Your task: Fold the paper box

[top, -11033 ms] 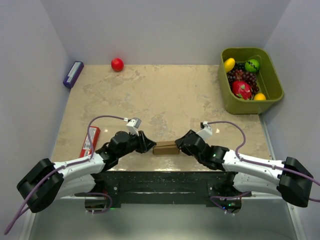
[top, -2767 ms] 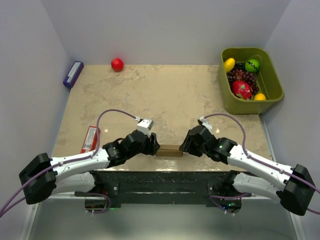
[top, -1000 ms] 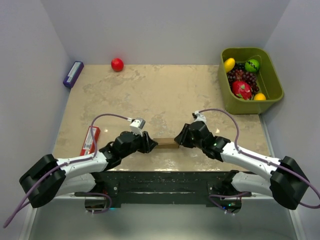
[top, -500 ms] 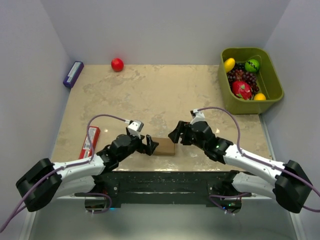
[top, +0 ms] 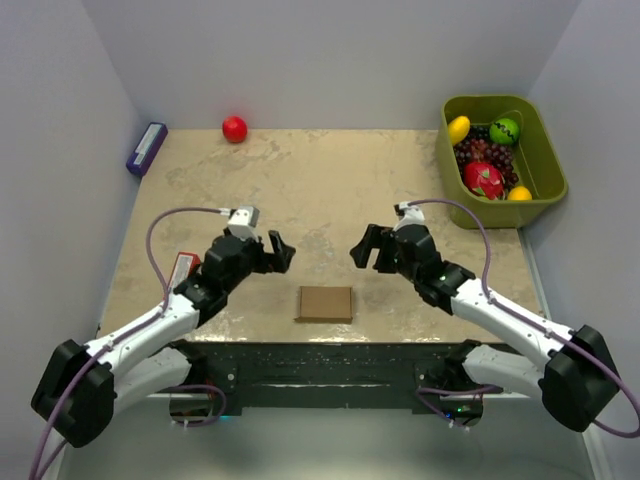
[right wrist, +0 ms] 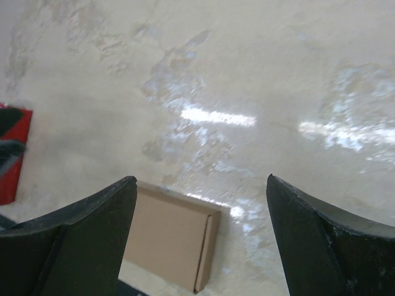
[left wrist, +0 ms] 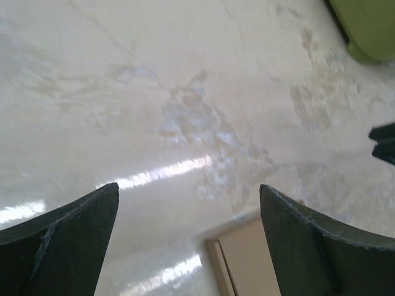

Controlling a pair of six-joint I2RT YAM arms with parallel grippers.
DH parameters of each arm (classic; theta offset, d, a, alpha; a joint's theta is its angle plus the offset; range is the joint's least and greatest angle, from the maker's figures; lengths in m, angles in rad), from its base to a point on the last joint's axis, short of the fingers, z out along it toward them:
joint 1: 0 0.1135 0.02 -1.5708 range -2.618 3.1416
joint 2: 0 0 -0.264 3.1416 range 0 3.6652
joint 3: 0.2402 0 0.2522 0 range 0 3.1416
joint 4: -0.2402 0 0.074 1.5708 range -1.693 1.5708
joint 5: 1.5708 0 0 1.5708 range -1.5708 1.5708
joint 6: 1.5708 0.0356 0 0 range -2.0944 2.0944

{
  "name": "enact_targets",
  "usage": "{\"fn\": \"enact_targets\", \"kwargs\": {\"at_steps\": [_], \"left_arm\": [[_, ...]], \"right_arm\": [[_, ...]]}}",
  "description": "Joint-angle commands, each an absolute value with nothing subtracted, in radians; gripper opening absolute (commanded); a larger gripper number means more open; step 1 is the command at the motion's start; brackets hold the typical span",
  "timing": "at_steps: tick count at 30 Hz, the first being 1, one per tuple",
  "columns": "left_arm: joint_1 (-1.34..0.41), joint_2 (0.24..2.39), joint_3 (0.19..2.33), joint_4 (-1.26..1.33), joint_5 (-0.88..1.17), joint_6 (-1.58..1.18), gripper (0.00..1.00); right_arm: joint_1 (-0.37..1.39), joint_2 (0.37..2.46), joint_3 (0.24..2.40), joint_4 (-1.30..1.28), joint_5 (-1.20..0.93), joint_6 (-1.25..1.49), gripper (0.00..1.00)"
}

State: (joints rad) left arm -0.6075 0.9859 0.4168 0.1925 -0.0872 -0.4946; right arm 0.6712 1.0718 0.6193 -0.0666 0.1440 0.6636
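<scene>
The paper box is a small plain brown cardboard box. It lies flat and closed on the table near the front edge, midway between the arms, and nothing touches it. My left gripper hangs open above and to the left of it. My right gripper hangs open above and to the right. In the left wrist view the paper box shows low between the wide-spread fingers of the left gripper. In the right wrist view the paper box lies below the empty right gripper.
A green bin of toy fruit stands at the back right. A red ball and a purple-blue box sit at the back left. A flat red packet lies beside the left arm and also shows as the red packet in the right wrist view.
Both grippers were shut on the ends of the box; they have opened, let it go and drawn back and up. The box now rests flat on the table.
</scene>
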Motion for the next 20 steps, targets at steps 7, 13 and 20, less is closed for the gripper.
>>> {"fn": "enact_targets", "kwargs": {"at_steps": [7,13,20], "left_arm": [[-0.445,0.801,0.569,0.071,-0.106,-0.431,1.00],[-0.445,0.787,0.584,0.052,-0.115,-0.440,1.00],[-0.445,0.778,0.586,0.052,-0.126,-0.440,1.00]], "right_arm": [[0.476,0.899,0.703,-0.121,0.149,0.457,0.92],[0.457,0.833,0.709,-0.152,0.166,0.422,0.92],[0.454,0.830,0.701,-0.146,0.160,0.426,0.92]]}}
